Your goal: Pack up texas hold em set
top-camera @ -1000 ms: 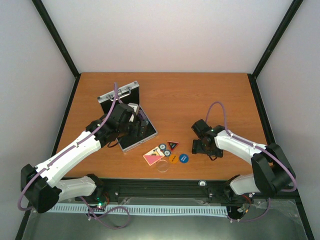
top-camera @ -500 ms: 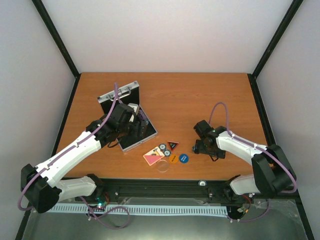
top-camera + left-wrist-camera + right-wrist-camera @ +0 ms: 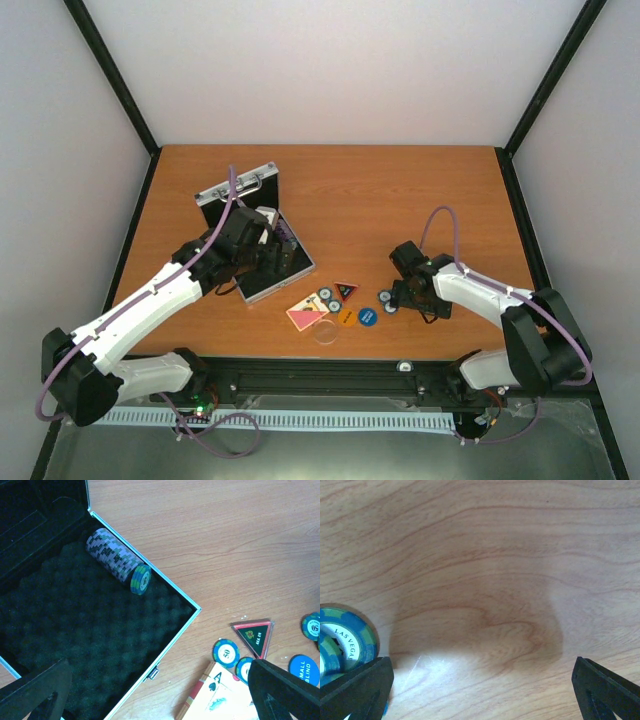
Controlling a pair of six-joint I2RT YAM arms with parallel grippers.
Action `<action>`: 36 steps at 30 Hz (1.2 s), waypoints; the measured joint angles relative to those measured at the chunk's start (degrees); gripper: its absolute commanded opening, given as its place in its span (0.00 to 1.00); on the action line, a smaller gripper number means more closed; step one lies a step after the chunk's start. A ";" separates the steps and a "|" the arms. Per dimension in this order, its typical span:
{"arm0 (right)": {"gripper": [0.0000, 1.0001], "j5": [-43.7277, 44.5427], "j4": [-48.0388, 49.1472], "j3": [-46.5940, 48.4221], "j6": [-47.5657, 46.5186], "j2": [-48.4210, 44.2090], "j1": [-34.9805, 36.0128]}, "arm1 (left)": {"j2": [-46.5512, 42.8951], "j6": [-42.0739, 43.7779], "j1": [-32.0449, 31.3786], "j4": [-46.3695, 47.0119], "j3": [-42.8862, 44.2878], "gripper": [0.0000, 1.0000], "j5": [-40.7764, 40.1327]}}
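Hovering over the open aluminium case (image 3: 292, 268) on the left of the tabletop (image 3: 420, 190), the left end effector (image 3: 268, 252) has its jaws spread and holds nothing. The case's silver lid (image 3: 237, 188), handle on top, stands tilted up behind the black-lined base. Just right of the case lie the pink card deck (image 3: 304, 317), two loose chips (image 3: 320, 299), the red-black triangle (image 3: 346, 290), the orange disc (image 3: 345, 319), the blue disc (image 3: 368, 316) and the clear disc (image 3: 326, 333). Further right, the right end effector (image 3: 398, 296) sits low beside a chip pair (image 3: 385, 298).

From the left wrist, the case (image 3: 172, 640) shows egg-crate black foam (image 3: 100, 630) and a silver rim with a latch. A chip stack (image 3: 117, 560), lilac-grey with a blue-green end, lies on its side along the rim. Outside are the triangle (image 3: 254, 634) marked "ALL IN", blue-white loose chips (image 3: 226, 652) marked "50", the blue disc (image 3: 303, 669) reading "SMALL BLIND", and an ace on the card deck (image 3: 215, 692). The fingers (image 3: 35, 695) stand wide apart.

From the right wrist, the fingers (image 3: 607, 690) are spread over bare wood, with the chip pair (image 3: 342, 645), lettered "LAS VEGAS", by the left finger; contact cannot be told.
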 measured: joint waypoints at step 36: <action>0.63 -6.91 2.23 6.16 -9.81 8.52 8.15 | 0.17 -0.04 0.00 0.85 -1.42 1.00 -0.66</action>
